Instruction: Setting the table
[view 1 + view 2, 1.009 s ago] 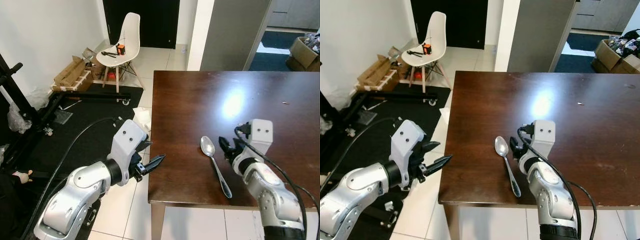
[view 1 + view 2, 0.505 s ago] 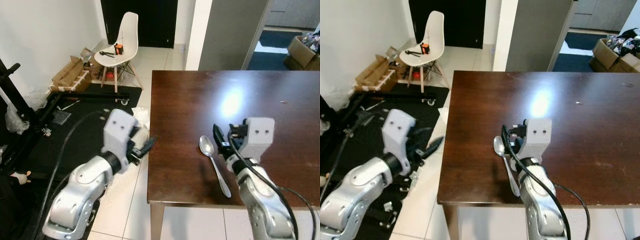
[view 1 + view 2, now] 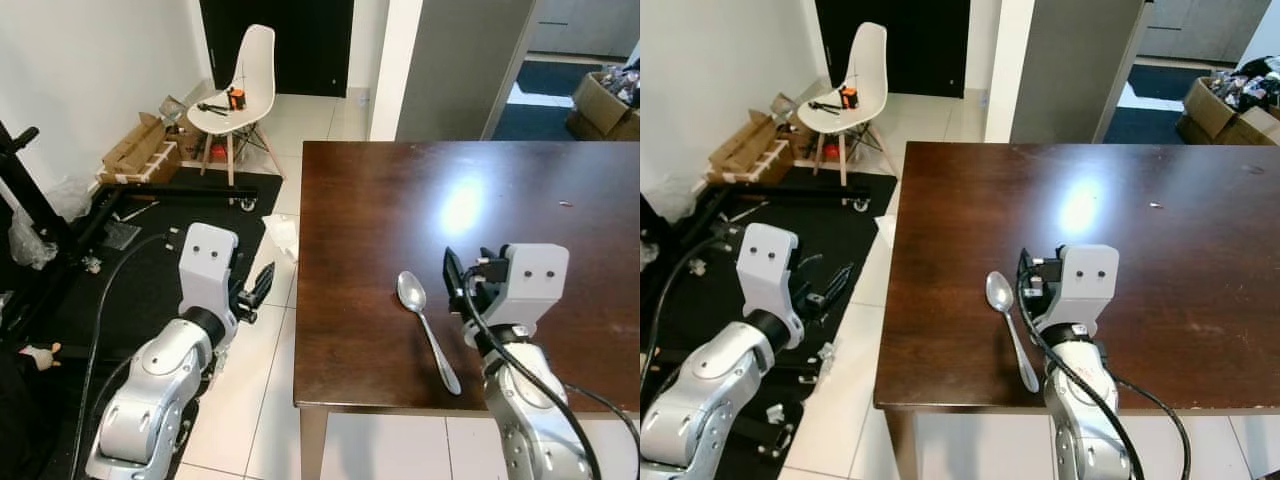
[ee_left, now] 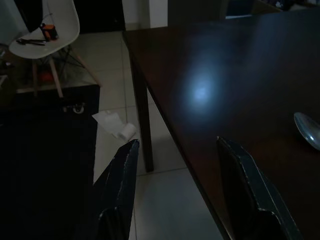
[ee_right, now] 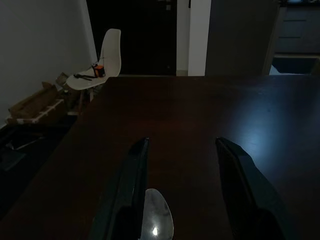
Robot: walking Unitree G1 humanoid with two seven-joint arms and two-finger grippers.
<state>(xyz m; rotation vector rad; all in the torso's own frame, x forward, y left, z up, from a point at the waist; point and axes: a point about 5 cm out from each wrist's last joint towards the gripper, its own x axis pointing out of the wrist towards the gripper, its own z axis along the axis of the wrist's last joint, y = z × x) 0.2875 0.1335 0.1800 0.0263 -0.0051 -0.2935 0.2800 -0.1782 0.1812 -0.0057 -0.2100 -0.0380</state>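
- Dark brown wooden counter [image 3: 400, 190], glossy, with a bright patch of reflected light well beyond the right pincer.
- Silver spoon [image 3: 427, 328] flat on the counter near its front edge, bowl pointing away from the robot, handle running back toward the edge; lying just beside the right pincer [image 3: 456, 297], on its left, not touched by it.
- Right pincer raised above the counter, black fingers [image 5: 132, 200] apart and holding nothing, spoon bowl [image 5: 156, 218] seen low between them in the right wrist view.
- Left pincer [image 3: 258, 287] off the counter's left side, over tiled floor [image 3: 260, 400], fingers [image 4: 120, 195] spread and empty, counter edge just to its right.
- White chair [image 3: 245, 85] with small tools on its seat, well beyond the left pincer.
- Crumpled white paper [image 3: 283, 235] on the floor ahead of the left pincer, by the counter leg.
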